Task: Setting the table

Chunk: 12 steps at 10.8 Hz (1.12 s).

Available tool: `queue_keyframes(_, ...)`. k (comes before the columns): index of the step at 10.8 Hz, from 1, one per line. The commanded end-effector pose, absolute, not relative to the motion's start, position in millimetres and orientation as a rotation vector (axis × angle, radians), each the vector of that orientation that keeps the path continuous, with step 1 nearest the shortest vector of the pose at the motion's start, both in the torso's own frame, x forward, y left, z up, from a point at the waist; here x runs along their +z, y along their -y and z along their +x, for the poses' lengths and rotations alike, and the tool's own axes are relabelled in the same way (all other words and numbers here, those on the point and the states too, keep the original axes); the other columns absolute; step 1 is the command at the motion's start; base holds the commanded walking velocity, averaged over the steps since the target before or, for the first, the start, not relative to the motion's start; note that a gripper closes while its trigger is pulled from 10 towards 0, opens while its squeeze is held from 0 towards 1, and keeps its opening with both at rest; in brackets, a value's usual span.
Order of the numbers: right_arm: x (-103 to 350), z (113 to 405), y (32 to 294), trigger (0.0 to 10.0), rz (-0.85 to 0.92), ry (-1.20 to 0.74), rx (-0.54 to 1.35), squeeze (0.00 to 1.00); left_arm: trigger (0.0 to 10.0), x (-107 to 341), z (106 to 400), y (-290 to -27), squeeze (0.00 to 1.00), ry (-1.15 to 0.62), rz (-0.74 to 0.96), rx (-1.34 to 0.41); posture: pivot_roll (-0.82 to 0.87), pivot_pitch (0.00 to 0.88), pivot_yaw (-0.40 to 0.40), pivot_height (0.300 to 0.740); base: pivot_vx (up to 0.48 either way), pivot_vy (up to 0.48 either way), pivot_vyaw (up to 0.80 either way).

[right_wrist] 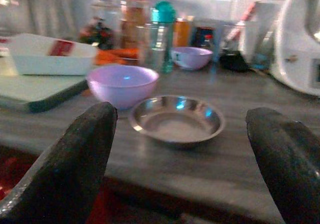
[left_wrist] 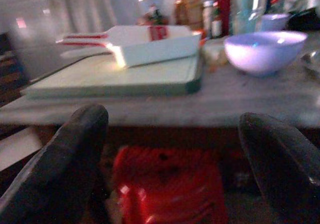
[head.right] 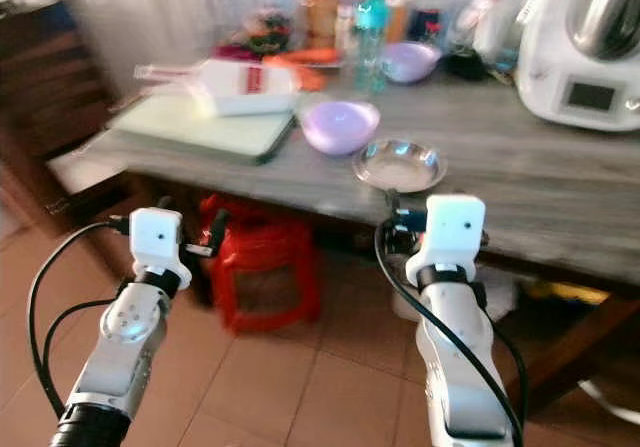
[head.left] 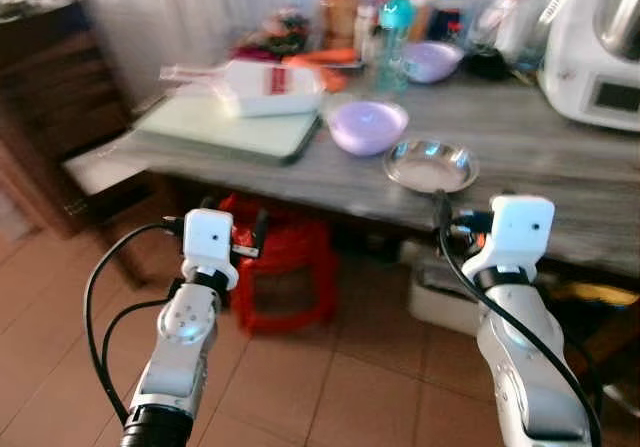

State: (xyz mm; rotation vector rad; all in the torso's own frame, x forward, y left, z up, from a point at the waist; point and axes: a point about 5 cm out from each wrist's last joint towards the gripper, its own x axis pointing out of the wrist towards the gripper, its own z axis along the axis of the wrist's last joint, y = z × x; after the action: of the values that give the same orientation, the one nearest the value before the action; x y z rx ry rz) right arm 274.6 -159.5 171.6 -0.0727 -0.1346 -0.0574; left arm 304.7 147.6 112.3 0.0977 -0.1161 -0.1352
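Observation:
A steel bowl point(head.left: 431, 165) sits near the front edge of the grey table point(head.left: 560, 157), with a lilac bowl point(head.left: 367, 126) just behind it to the left. A second lilac bowl point(head.left: 432, 60) stands further back. A white dish with a red label point(head.left: 270, 87) rests on a pale green cutting board point(head.left: 225, 127). My right gripper point(right_wrist: 182, 149) is open, held before the table edge and facing the steel bowl point(right_wrist: 176, 119). My left gripper point(left_wrist: 172, 154) is open too, before the table edge and facing the cutting board point(left_wrist: 115, 81).
A white kitchen machine point(head.left: 600, 52) stands at the table's right. Bottles and jars point(head.left: 345, 12) and a teal bottle point(head.left: 394, 37) crowd the back. A red plastic stool point(head.left: 285, 267) stands under the table on a tiled floor. A dark wooden chair point(head.left: 50, 97) is on the left.

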Motion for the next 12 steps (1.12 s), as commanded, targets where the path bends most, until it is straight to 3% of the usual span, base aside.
queue_keyframes(1, 172, 274, 163, 10.0, -0.071, 0.137, -0.067, 0.00, 10.0, 111, 305, -144, 0.00, 0.107, 0.100, -0.148, 0.00, 0.039, 0.039, 0.740, -0.296, 0.000, 0.00)
queue_keyframes(6, 170, 275, 163, 10.0, -0.074, 0.126, -0.064, 0.00, 10.0, 111, 304, -140, 0.00, 0.131, 0.106, -0.172, 0.00, 0.036, 0.035, 0.740, -0.240, 0.000, -0.58)
queue_keyframes(12, 170, 278, 161, 10.0, -0.094, 0.133, -0.051, 0.00, 10.0, 115, 302, -129, 0.00, 0.152, 0.085, -0.280, 0.00, 0.026, 0.033, 0.740, 0.000, 0.000, 0.00)
